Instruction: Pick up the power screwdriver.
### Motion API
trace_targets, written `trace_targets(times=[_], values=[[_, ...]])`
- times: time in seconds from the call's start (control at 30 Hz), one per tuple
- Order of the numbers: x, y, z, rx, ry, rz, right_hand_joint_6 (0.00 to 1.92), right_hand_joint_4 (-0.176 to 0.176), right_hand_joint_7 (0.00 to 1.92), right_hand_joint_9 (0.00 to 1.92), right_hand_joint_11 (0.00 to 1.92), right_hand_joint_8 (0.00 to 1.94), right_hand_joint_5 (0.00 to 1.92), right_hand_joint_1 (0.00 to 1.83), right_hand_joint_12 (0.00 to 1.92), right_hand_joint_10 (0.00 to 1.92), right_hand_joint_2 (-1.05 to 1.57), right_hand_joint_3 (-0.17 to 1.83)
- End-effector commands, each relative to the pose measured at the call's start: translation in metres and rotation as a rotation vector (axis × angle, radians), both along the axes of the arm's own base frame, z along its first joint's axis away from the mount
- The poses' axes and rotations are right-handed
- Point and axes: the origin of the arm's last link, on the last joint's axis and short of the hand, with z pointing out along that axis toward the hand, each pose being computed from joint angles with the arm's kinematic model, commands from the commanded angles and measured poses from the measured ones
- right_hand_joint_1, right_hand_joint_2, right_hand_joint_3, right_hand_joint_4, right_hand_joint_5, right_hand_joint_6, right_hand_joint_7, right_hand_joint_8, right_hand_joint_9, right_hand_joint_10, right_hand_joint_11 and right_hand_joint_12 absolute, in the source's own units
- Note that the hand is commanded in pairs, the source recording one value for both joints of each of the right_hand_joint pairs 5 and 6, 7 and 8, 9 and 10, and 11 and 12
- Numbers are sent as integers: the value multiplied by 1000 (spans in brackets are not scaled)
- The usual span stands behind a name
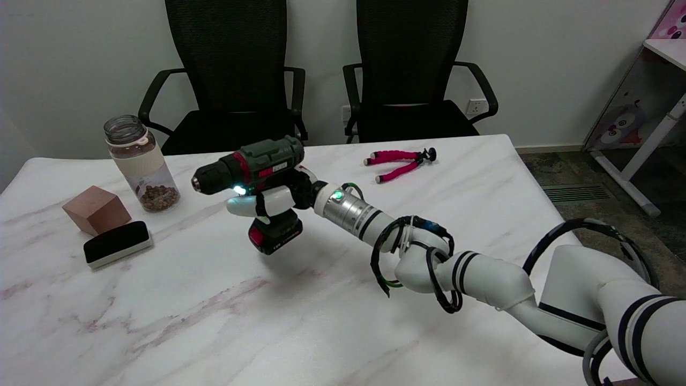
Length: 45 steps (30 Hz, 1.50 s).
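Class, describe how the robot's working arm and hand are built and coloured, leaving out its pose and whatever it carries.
The right arm is glossy white with rounded segments and black rings at the joints. Black cables, tied with white straps, loop around its wrist, with a thin green wire among them. A ribbed silver cuff with a green light joins it to the right hand, which has white finger shells over black parts.

An office or meeting room is showing here: two black mesh chairs (321, 69) are standing behind a marble-patterned table (214, 321), a desk (667, 80) alongside.
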Motion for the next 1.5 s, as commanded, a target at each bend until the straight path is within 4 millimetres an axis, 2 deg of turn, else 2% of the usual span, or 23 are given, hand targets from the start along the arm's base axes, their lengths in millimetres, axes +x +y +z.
trace_targets(times=[0.03, 0.23, 0.4, 0.47, 0.73, 0.9, 1.27, 1.3, 1.33, 1.37, 1.4, 1.5], values=[[60, -17, 9, -32, -66, 95, 1920, 35, 1920, 1920, 1920, 1920, 1920, 1035, 1920, 1920, 1247, 671], [98, -25, 24, -52, -84, 163, 1920, 38, 1920, 1920, 1920, 1920, 1920, 1027, 1920, 1920, 1307, 649], [120, -32, 34, -65, -69, 191, 1920, 43, 1920, 1920, 1920, 1920, 1920, 1017, 1920, 1920, 1357, 635], [126, -35, 38, -75, -64, 198, 1920, 176, 1920, 1920, 1920, 1920, 1920, 1002, 1920, 1920, 1368, 631], [162, -48, 52, -114, -45, 236, 1920, 176, 1920, 1920, 1920, 1920, 1920, 995, 1920, 1920, 1395, 622], [173, -50, 52, -120, -23, 236, 1920, 174, 1920, 1920, 1920, 1920, 1920, 999, 1920, 1920, 1412, 618], [170, -49, 49, -115, -30, 205, 1920, 176, 1920, 1920, 1920, 1920, 1920, 979, 1920, 1920, 1483, 612], [169, -49, 49, -117, -46, 196, 1908, 176, 1908, 1920, 1920, 1908, 1908, 937, 1920, 1920, 1505, 619], [169, -49, 50, -118, -59, 190, 1746, 176, 1746, 1920, 1920, 1746, 1746, 948, 1920, 1920, 1360, 619], [168, -49, 50, -120, -75, 180, 1593, 34, 1593, 1920, 1920, 1593, 1593, 959, 1920, 1920, 1230, 638], [168, -49, 50, -121, -87, 174, 1510, 9, 1510, 1920, 1920, 1510, 1510, 957, 1920, 1920, 1158, 663], [171, -49, 48, -116, -92, 179, 1458, 1, 1458, 1920, 1920, 1458, 1458, 954, 1920, 1920, 1008, 729]])
